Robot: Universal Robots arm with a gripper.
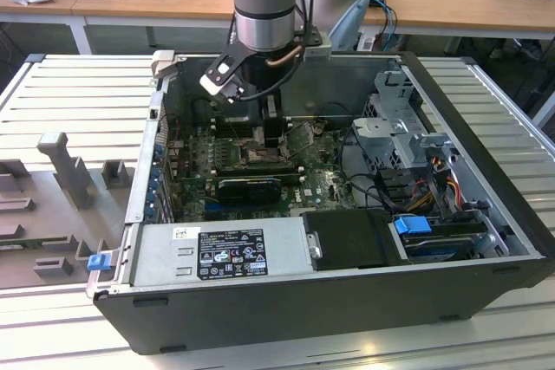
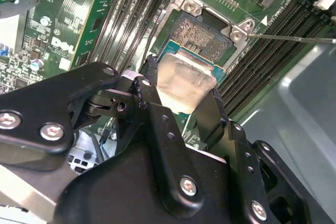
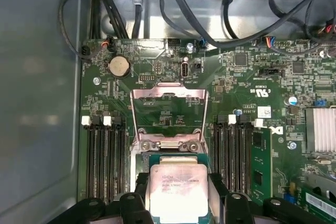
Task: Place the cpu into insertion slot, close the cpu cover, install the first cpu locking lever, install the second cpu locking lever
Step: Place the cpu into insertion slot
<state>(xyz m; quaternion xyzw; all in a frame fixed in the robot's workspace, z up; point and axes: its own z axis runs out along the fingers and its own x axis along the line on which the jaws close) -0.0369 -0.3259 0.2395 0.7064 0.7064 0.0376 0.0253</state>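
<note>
The cpu, a flat square chip with a pale silver top, sits between my gripper's black fingers, which press on two opposite edges. It hangs just over the insertion slot and covers its near part, while the dark contact field shows beyond. In the first wrist view the cpu lies between the fingers, and my gripper is shut on it. The cpu cover, a silvery frame, stands flipped open past the slot. A thin locking lever sticks out sideways. In the exterior view my gripper reaches down into the computer case.
Long black memory slots flank the socket on both sides. A black expansion card lies near the socket, and the power supply fills the case front. The grey case wall is close. Cables and a drive cage crowd the right side.
</note>
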